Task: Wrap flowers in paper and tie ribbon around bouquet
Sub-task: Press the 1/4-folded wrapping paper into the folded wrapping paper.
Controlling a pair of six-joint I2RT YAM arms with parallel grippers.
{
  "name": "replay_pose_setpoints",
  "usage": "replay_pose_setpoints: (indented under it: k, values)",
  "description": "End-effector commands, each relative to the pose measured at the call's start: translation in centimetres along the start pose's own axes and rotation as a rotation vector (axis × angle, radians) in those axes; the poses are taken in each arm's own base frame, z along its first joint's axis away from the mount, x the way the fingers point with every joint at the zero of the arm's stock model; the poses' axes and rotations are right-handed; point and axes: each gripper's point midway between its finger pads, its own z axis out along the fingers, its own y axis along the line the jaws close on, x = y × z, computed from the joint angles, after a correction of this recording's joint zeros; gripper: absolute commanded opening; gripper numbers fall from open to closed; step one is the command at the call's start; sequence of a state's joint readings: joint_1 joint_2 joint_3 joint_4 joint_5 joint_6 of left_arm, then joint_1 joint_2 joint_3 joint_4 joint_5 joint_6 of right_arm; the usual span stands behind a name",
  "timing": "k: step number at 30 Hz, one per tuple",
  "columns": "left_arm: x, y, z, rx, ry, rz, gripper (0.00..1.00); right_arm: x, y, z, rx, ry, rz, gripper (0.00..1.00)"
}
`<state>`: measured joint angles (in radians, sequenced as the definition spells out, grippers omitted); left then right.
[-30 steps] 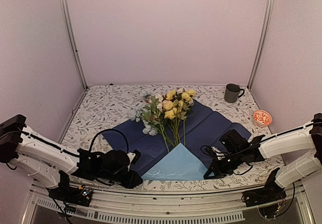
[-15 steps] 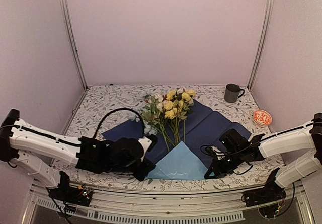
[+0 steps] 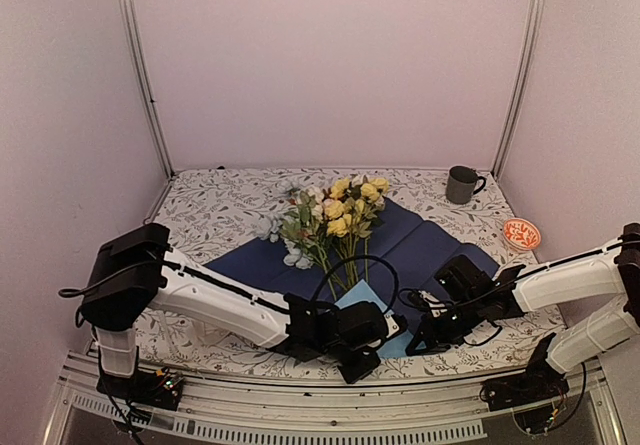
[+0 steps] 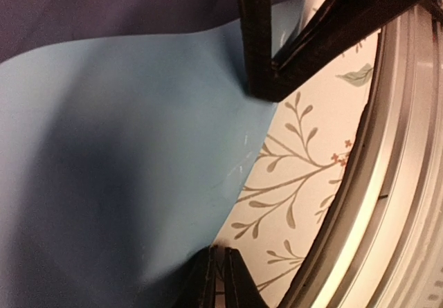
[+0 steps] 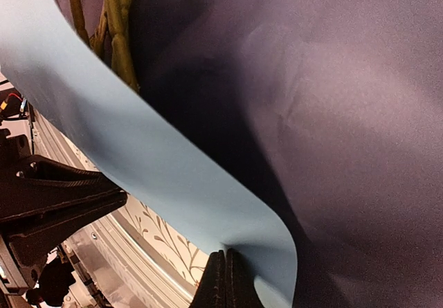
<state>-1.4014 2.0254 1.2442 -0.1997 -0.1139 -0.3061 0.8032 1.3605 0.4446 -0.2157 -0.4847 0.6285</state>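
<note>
While left gripper and right gripper each clench the upturned light-blue near corner of the thin paper, flowers lie mid-sheet; grey mug at table far right corner, orange dish nearby.

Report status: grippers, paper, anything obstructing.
Left gripper and right gripper both shut on paper, near corner folded up. Flowers lie on it, unwrapped. No ribbon in view. Mug, bowl far right, clear of the work.

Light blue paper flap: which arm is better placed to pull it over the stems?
Probably right: its fingers pinch the light blue paper flap, green stems ahead; left fingers hold its near edge.
</note>
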Motion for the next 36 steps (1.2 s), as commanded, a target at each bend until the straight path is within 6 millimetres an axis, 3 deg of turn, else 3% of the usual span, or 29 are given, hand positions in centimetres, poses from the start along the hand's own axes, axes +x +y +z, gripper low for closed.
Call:
replay_pose_setpoints:
  k: [1,5,11,16,20,23,28,33,36]
  values:
    - [3.0,1.9,0.9,-0.005,0.093,-0.051,0.06,2.4,-4.7,0.4,0.168,0.043,0.065,0.00]
    - [6.8,3.6,0.2,-0.019,0.147,-0.136,0.06,2.6,-4.7,0.2,0.166,0.036,0.070,0.00]
    - [7.0,2.6,-3.4,0.127,0.062,-0.214,0.07,2.8,-4.9,0.1,0.171,0.038,0.073,0.00]
    - [5.6,0.7,-6.6,0.290,-0.063,-0.242,0.09,2.7,-4.9,0.1,0.173,0.035,0.075,0.00]
    - [2.1,-2.7,-8.3,0.395,-0.154,-0.104,0.09,2.5,-4.8,0.1,0.174,0.032,0.074,0.00]
    - [-0.3,-3.2,-7.5,0.376,-0.193,-0.048,0.09,2.4,-4.7,0.1,0.174,0.030,0.071,0.00]
    - [-2.2,1.0,-3.5,0.224,-0.173,-0.108,0.08,2.5,-4.9,0.1,0.178,0.033,0.073,0.00]
    - [-1.4,3.1,-0.9,0.152,-0.076,-0.135,0.07,2.7,-5.0,0.2,0.178,0.036,0.076,0.00]
    - [1.0,3.5,-0.5,0.144,-0.021,-0.161,0.06,2.8,-5.1,0.2,0.178,0.034,0.078,0.00]
